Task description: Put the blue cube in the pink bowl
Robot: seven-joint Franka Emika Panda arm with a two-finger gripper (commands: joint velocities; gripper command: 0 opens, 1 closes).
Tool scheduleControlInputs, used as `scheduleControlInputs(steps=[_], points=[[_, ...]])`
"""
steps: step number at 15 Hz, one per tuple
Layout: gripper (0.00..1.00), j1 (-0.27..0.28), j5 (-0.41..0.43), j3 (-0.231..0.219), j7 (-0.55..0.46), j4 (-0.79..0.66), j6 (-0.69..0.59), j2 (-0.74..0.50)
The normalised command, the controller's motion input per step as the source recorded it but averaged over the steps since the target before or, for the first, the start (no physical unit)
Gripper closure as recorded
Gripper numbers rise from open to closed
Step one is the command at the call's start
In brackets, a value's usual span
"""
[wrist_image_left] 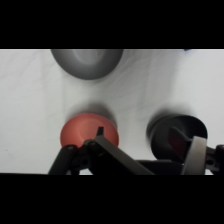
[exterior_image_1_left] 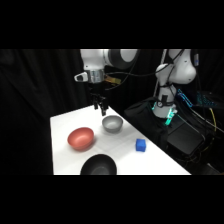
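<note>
My gripper (exterior_image_1_left: 101,107) hangs high above the middle of the tabletop (exterior_image_1_left: 65,125), near the pink and black bowls. It holds nothing. The fingers stand apart, as the wrist view shows.

The blue cube (exterior_image_1_left: 141,145) sits alone on the right side of the tabletop, near the edge, well apart from my gripper and touching no bowl. Nothing crowds it, so I judge a straight descent from above should reach it.

The pink bowl (exterior_image_1_left: 81,138) rests upright on the left, mouth open to the ceiling, empty as far as I can see. The black bowl (exterior_image_1_left: 99,165) stands nearest the camera, just beside it.

In the wrist view the pink bowl (wrist_image_left: 90,132) lies below, grey bowl (wrist_image_left: 87,62) above, black bowl (wrist_image_left: 177,137) to the right. Only a sliver of the cube is seen there, at the top right edge.

No labels or writing readable anywhere.
</note>
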Motion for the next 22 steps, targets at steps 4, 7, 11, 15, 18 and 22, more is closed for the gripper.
scheduleControlInputs(steps=[4, 7, 11, 15, 18, 22], points=[[0.00, 0.046, -0.088, 0.051, 0.21, -0.15, 0.05, -0.14], [0.00, 0.105, -0.139, 0.080, 0.33, -0.30, 0.12, -0.27], [0.00, 0.103, -0.159, 0.075, 0.34, -0.37, 0.17, -0.31], [0.00, 0.100, -0.156, 0.089, 0.36, -0.42, 0.16, -0.41], [0.00, 0.097, -0.086, 0.113, 0.37, -0.39, 0.13, -0.40], [0.00, 0.093, 0.005, 0.121, 0.34, -0.30, 0.16, -0.29]])
